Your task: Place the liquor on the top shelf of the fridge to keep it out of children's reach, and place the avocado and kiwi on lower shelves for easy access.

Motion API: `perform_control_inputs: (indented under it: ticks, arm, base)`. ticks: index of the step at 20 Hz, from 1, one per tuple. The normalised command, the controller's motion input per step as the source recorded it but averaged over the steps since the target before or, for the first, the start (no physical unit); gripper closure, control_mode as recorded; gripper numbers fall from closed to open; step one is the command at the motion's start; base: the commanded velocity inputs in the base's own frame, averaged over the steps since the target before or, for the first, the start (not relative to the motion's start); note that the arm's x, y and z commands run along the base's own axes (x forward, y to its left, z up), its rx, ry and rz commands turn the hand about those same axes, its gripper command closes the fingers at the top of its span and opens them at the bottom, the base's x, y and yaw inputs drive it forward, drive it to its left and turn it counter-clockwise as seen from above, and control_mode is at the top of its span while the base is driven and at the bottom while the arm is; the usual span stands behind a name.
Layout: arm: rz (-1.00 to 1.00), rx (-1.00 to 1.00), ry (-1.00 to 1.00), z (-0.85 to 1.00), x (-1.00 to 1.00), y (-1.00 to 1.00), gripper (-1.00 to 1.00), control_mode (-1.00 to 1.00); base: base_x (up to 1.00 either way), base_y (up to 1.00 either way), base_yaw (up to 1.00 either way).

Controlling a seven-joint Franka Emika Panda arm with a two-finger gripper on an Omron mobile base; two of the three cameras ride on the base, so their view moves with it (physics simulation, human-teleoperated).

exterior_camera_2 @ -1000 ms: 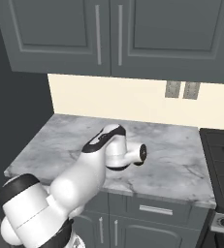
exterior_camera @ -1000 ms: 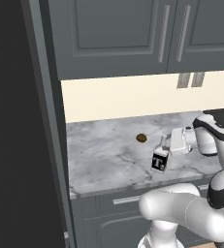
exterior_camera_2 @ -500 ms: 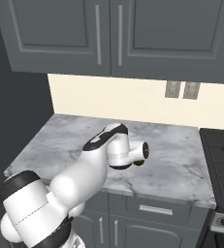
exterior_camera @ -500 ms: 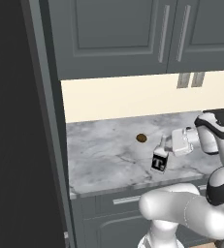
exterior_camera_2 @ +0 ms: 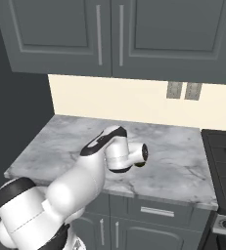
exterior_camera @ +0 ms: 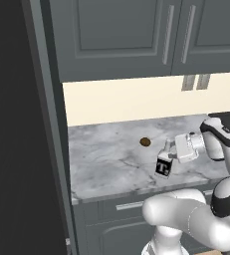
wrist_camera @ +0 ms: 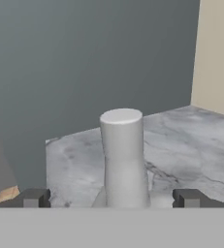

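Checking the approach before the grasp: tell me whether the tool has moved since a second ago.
Yes. In the left base view the tool has crept leftward, away from the outlets, closing on the liquor, which stays put beside the brown fruit.

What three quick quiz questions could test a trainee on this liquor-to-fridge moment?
1. True or false: the fingers are closed on the liquor.
2. What stands between the fingers in the hand view? A) a kiwi B) the bottle's pale cap and neck C) a cabinet handle
3. Fill in: a small brown round thing lies on the marble ____, apart from the bottle.

Key:
1. False: they stand wide, one on either side of the neck.
2. B
3. counter
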Motion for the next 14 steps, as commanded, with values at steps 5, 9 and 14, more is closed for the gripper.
perform_control_inputs:
  ticks: [5,9,14]
  arm:
    - [0.0,0.0,0.0,0.0,0.07,0.02,-1.0,-1.0]
    - [0.0,0.0,0.0,0.0,0.16,0.0,-1.0,-1.0]
    - [0.0,0.0,0.0,0.0,0.12,0.0,-1.0,-1.0]
  base:
    - [0.0,0.0,0.0]
    - [0.0,0.0,0.0]
    - [0.0,0.0,0.0]
